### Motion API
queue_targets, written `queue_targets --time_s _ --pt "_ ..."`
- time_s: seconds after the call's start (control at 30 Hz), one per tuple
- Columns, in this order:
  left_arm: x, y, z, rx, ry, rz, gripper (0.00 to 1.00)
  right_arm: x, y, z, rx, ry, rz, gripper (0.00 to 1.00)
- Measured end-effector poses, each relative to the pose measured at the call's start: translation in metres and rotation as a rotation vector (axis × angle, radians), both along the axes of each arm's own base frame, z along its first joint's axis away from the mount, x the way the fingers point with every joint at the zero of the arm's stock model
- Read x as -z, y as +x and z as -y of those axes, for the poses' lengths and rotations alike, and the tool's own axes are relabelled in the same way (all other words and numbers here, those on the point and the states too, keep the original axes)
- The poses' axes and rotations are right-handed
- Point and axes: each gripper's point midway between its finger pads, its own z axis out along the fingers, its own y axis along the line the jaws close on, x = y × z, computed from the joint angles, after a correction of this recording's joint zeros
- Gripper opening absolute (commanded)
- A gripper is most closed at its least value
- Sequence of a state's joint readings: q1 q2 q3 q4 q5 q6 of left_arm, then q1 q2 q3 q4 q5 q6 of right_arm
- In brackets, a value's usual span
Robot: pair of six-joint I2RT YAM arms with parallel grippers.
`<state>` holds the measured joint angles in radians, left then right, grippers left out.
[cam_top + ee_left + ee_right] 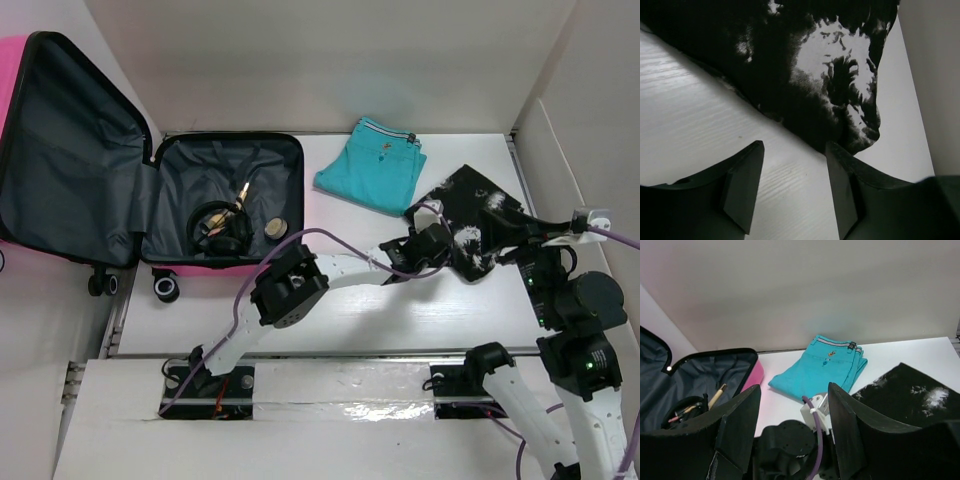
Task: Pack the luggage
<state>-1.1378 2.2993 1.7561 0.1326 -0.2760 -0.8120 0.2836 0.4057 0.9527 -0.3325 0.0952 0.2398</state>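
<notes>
The pink luggage [12,80] lies open at the far left, its dark grey lid raised and its base [180,165] flat on the table. It also shows in the right wrist view [758,374]. A black and white patterned garment [485,215] lies at the right. My left gripper [452,250] is open and empty at the garment's near left edge. In the left wrist view the gripper [795,150] is just above the bare table, with the garment [815,75] right ahead. My right gripper [528,250] hangs open and empty over the garment's right side [910,395].
Folded teal shorts [372,165] lie at the back middle, also in the right wrist view [822,367]. Headphones [222,228], a brush [242,192] and a round tin [275,228] lie in the luggage base. White walls stand behind and at the right [560,150].
</notes>
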Motion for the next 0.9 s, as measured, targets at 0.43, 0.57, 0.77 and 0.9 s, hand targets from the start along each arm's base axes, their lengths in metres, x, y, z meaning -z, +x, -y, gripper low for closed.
queue_targets --time_s 0.43,0.57,0.77,0.9 --pt "0.041 0.01 0.021 0.02 0.003 -0.082 0.29 0.006 0.002 -0.008 -0.04 -0.022 -0.021 0.62" --pt "0.044 0.013 0.024 0.039 -0.011 -0.093 0.0 0.01 0.006 -0.013 -0.059 -0.029 -0.036 0.62" --pt "0.053 0.011 0.015 0.08 -0.078 -0.091 0.0 0.022 0.014 -0.018 -0.074 -0.037 -0.066 0.62" --pt "0.053 -0.004 -0.022 0.09 -0.042 -0.078 0.0 0.038 0.022 -0.023 -0.09 -0.051 -0.111 0.62"
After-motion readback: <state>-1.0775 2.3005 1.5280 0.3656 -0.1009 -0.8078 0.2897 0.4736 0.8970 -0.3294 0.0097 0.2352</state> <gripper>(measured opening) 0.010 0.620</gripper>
